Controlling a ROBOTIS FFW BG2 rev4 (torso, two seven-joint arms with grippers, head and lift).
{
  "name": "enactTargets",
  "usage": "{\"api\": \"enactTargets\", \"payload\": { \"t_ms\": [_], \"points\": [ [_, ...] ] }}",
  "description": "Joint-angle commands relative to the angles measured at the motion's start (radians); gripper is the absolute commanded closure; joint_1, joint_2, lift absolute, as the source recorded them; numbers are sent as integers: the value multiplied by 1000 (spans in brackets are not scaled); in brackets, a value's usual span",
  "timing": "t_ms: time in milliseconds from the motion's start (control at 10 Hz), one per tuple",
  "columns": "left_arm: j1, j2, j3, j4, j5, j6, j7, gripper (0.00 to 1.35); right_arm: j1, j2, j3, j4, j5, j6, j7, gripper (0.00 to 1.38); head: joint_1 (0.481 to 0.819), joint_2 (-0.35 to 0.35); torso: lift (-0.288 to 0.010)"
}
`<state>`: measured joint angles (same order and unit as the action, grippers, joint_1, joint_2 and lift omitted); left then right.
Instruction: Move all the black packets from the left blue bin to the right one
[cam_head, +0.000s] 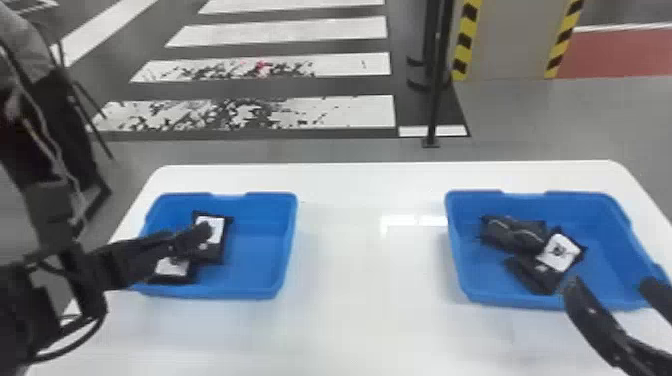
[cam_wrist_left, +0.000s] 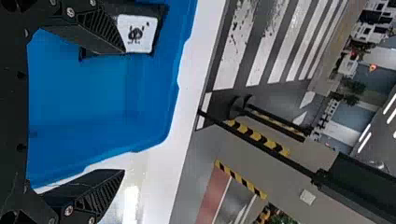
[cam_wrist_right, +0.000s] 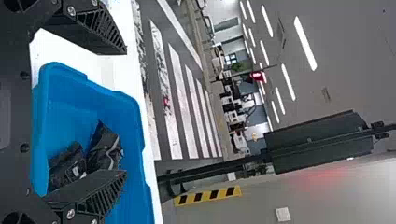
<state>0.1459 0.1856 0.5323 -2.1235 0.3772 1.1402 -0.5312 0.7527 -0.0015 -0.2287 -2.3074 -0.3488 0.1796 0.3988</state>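
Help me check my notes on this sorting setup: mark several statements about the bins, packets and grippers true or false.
1. The left blue bin and the right blue bin stand on a white table. True.
2. The two bins touch each other. False: bare tabletop lies between them.
3. The left gripper and the right gripper both have their fingers apart. True.
4. All the black packets are in the right blue bin. False: at least two black packets lie in the left one.
5. The left gripper is at the right blue bin. False: it is at the left one.
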Motion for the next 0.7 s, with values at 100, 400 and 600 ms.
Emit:
{"api": "enactTargets", "payload": {
  "t_ms": [100, 400, 600],
  "points": [
    [-53, 34, -20, 90, -18, 13, 39, 147, 38, 2, 11, -33, 6, -8, -14, 125, 695, 173, -139],
    [-185, 40, -48, 230, -90, 50, 88, 147, 38, 2, 17, -18, -18, -5, -14, 125, 695, 197, -139],
    [-256, 45, -54, 311, -148, 89, 102, 147, 38, 2, 19, -6, -32, -5, -14, 125, 695, 212, -139]
  ]
}}
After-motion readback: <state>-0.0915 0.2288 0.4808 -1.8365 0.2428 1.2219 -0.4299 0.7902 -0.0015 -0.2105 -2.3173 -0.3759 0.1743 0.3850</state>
